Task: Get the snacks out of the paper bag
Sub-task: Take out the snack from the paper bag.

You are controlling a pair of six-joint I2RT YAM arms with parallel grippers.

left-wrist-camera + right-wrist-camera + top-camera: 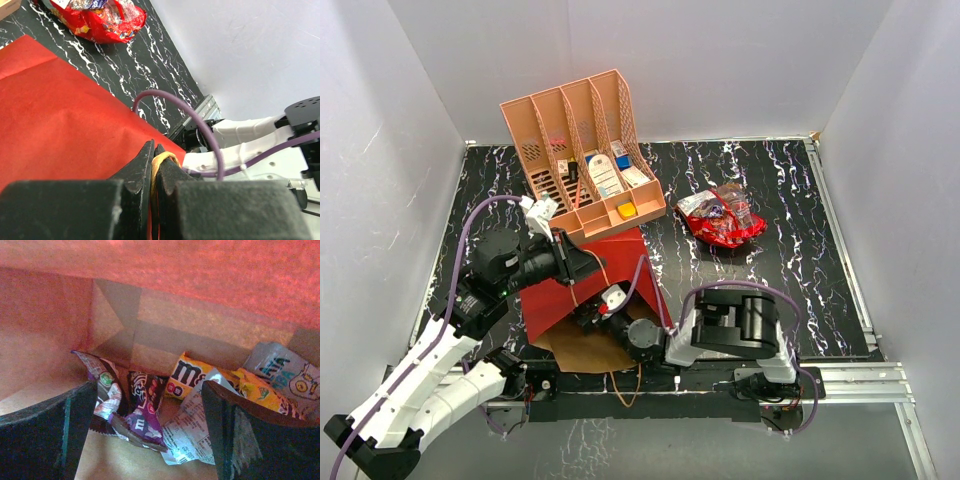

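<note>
The left claw [154, 150] clamps the paper bag [60, 110] by its cord handle [161, 161]. The right claw [149, 390] gapes inside over candy packs [142, 420]; red packet [722, 218] outside, 2 o'clock.

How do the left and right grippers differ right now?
Jaws: left gripper shut on the cord handle, right gripper open. Place: left outside the paper bag, over its red side; right inside, above the candy packs. Both are at the same bag.
</note>
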